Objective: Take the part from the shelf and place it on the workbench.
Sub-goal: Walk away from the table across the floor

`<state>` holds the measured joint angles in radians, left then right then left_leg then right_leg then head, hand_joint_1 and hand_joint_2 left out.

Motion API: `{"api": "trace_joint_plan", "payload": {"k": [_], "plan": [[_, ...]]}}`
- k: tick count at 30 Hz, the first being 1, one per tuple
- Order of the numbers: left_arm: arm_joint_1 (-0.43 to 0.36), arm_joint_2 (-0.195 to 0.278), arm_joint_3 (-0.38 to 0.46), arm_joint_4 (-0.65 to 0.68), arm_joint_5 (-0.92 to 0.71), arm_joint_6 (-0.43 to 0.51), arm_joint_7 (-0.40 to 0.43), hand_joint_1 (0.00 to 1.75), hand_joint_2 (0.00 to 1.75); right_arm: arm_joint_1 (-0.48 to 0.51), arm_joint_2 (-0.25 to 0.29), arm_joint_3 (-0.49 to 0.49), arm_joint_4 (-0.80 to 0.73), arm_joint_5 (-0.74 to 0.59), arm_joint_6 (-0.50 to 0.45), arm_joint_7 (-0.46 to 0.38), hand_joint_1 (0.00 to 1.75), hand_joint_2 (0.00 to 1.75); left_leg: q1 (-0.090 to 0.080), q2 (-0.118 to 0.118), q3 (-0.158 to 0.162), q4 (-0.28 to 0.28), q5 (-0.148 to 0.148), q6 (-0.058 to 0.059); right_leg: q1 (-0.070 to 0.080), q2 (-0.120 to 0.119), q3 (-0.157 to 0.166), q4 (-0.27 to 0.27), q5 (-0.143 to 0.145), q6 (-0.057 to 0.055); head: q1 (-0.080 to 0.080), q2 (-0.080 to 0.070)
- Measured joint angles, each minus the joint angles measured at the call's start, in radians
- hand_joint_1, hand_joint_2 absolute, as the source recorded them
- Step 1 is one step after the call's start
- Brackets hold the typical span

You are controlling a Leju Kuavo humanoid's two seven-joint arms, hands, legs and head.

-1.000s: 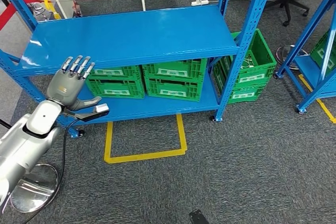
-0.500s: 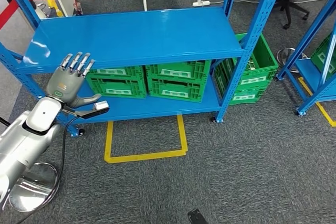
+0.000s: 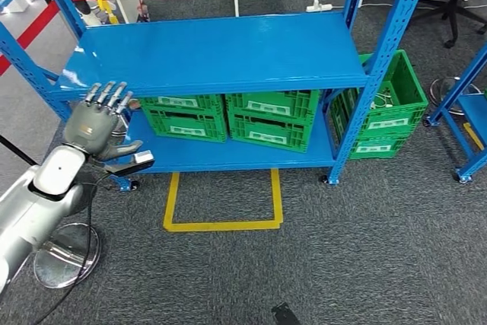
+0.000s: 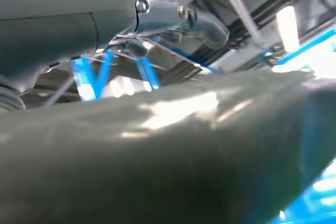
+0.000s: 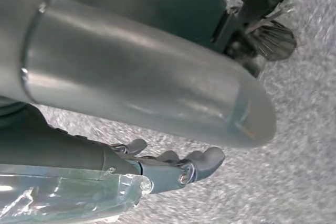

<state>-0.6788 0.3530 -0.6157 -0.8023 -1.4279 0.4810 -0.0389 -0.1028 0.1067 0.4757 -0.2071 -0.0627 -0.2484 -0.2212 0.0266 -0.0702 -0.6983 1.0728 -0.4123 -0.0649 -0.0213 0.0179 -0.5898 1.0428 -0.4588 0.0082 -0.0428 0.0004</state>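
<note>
Silver left arm enters from the lower left, its left hand (image 3: 94, 125) raised before the left end of the blue shelf (image 3: 224, 55), fingers (image 3: 109, 97) spread and extended, thumb out to the side, holding nothing. No part can be made out on the upper shelf board ahead of the hand. Right of the hand, green crates (image 3: 230, 116) sit on the lower board; a yellow floor outline (image 3: 224, 203) lies below them. Right hand (image 5: 174, 169) hangs over grey carpet (image 5: 301, 145), fingers slightly curled apart, empty.
</note>
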Motion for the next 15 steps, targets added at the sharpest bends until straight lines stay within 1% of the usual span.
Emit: {"api": "trace_joint_plan", "payload": {"k": [1,2,3,4,5,6,7,8,9,10,11,12,13,14,15], "plan": [[-0.002,-0.003,-0.001,0.0,0.0,0.0,0.0,0.0,0.0,0.002,0.0,0.0,0.0,0.0,0.0,0.0,0.0,0.0,-0.003,0.035,-0.034,0.07,-0.033,0.0,0.004,-0.016,0.0,0.0,-0.001,-0.004,-0.004,0.0],[-0.002,-0.006,-0.002,0.0,0.0,0.0,0.0,0.0,0.0,0.004,-0.001,0.0,0.0,-0.001,0.0,0.0,0.0,0.0,-0.003,0.053,-0.067,0.139,-0.061,0.0,0.007,-0.032,-0.001,0.0,-0.002,-0.006,-0.006,0.0],[-0.001,-0.009,-0.004,0.0,0.0,0.0,0.0,0.0,0.0,0.006,-0.001,0.0,0.001,-0.004,0.001,0.001,0.0,0.0,-0.003,0.06,-0.087,0.184,-0.074,0.002,0.009,-0.046,-0.001,0.0,-0.003,-0.007,-0.005,0.0],[0.001,-0.01,-0.004,0.0,0.0,-0.001,0.0,0.0,0.0,0.006,-0.001,0.0,0.001,-0.008,0.003,0.002,0.0,0.0,-0.003,0.062,-0.088,0.195,-0.07,0.004,0.011,-0.058,-0.001,0.0,-0.004,-0.008,-0.006,0.0],[0.003,-0.01,-0.004,0.0,0.0,-0.001,0.0,0.0,0.0,0.006,-0.001,0.0,0.001,-0.012,0.005,0.003,0.0,0.0,-0.004,0.063,-0.068,0.165,-0.049,0.007,0.012,-0.07,-0.001,0.0,-0.004,-0.008,-0.006,0.0],[0.003,-0.01,-0.004,0.0,0.0,-0.001,0.001,0.0,0.0,0.004,-0.001,0.0,0.001,-0.015,0.007,0.004,0.0,0.0,-0.005,0.067,-0.031,0.105,-0.019,0.011,0.013,-0.078,0.001,0.0,-0.005,-0.007,-0.006,0.0],[0.002,-0.01,-0.004,0.0,0.0,-0.001,0.001,0.0,0.0,0.003,-0.001,0.0,0.001,-0.016,0.009,0.005,0.0,0.0,-0.009,0.076,0.012,0.034,0.004,0.016,0.015,-0.085,0.001,0.0,-0.006,-0.005,-0.006,0.0],[0.0,-0.01,-0.004,0.0,0.0,0.0,0.001,0.0,0.0,0.001,-0.001,0.0,0.001,-0.017,0.011,0.005,0.0,0.0,-0.013,0.084,0.047,-0.026,0.019,0.02,0.017,-0.09,0.002,0.001,-0.008,-0.001,-0.005,0.0],[-0.001,-0.01,-0.004,0.0,0.0,0.0,0.001,0.0,0.0,0.0,-0.001,0.0,0.001,-0.018,0.015,0.006,0.0,0.0,-0.016,0.091,0.068,-0.063,0.024,0.024,0.019,-0.094,0.002,0.0,-0.008,0.004,-0.005,0.0],[-0.001,-0.01,-0.004,0.0,0.0,0.0,0.001,0.0,0.0,0.0,-0.001,0.0,0.001,-0.018,0.019,0.009,0.0,0.0,-0.02,0.093,0.075,-0.079,0.022,0.028,0.021,-0.097,0.003,-0.002,-0.008,0.01,-0.005,0.0],[-0.001,-0.009,-0.004,0.0,0.0,0.0,0.001,0.0,0.0,-0.001,-0.001,0.0,0.001,-0.019,0.023,0.012,0.0,0.0,-0.021,0.089,0.075,-0.082,0.022,0.033,0.021,-0.101,0.005,-0.006,-0.006,0.016,-0.004,0.0],[-0.001,-0.009,-0.004,0.001,0.0,0.0,0.001,0.0,0.44,-0.001,-0.001,0.0,0.001,-0.019,0.025,0.016,0.0,0.0,-0.019,0.085,0.075,-0.085,0.023,0.039,0.02,-0.102,0.005,-0.009,-0.007,0.022,-0.004,0.0],[-0.002,-0.01,-0.004,0.001,0.0,0.0,0.001,0.0,0.87,-0.001,-0.001,0.0,0.001,-0.02,0.027,0.019,0.0,0.0,-0.017,0.081,0.077,-0.088,0.025,0.045,0.019,-0.094,0.002,-0.005,-0.013,0.028,-0.003,0.0],[-0.004,-0.011,-0.004,0.001,0.0,0.0,0.001,0.0,1.31,-0.001,-0.001,-0.001,0.001,-0.021,0.028,0.022,0.0,0.44,-0.014,0.077,0.079,-0.091,0.026,0.051,0.018,-0.079,-0.009,0.018,-0.028,0.033,-0.001,0.0],[-0.006,-0.013,-0.004,0.001,0.0,0.0,0.001,0.0,1.75,-0.001,-0.001,-0.001,0.001,-0.022,0.03,0.025,0.0,0.87,-0.011,0.073,0.081,-0.093,0.027,0.056,0.017,-0.059,-0.032,0.064,-0.053,0.037,0.002,0.0]]}}
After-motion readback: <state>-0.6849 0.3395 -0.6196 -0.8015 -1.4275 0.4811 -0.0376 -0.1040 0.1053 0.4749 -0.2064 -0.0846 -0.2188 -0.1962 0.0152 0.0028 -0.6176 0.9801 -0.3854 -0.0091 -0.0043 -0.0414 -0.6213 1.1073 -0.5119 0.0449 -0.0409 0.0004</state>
